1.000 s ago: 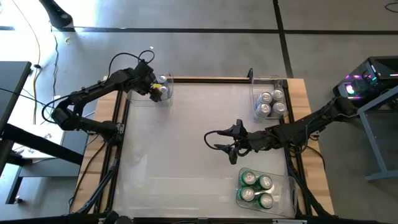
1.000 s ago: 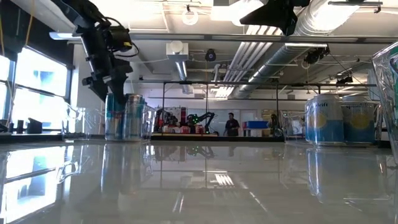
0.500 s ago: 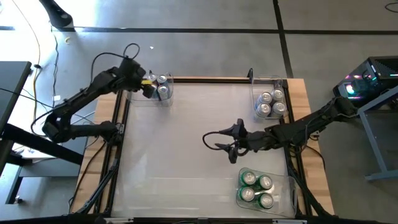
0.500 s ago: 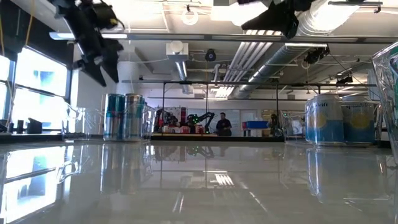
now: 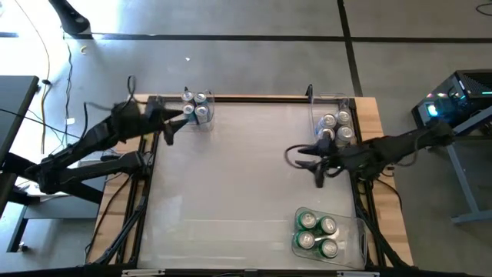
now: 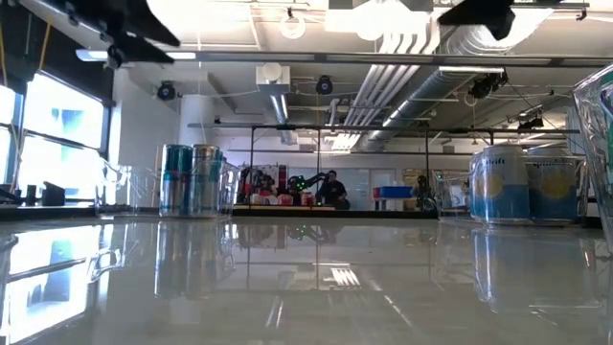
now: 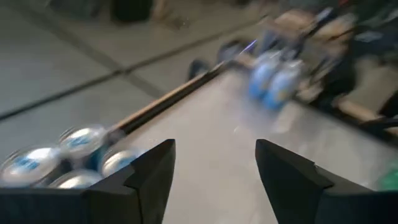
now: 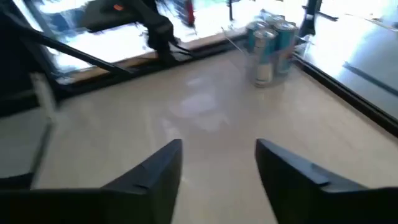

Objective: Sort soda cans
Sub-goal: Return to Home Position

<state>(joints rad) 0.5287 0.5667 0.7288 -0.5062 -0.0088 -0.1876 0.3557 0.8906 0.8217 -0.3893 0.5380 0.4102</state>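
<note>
Glossy pale tabletop, framed in wood: at its far left corner the left gripper hovers with fingers spread, just beside slim silver-blue cans. Rightward, the right gripper, fingers likewise apart, hangs near blue cans in a clear bin. Green cans cluster at the near right corner.

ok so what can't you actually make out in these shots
- Left wrist view: motion blur wipes the print off the white-blue cans beyond the left claw.
- Low view: the front white-blue cans hide any behind them.
- Low view: the green cans lie past the right edge; only their bin wall shows.
</note>
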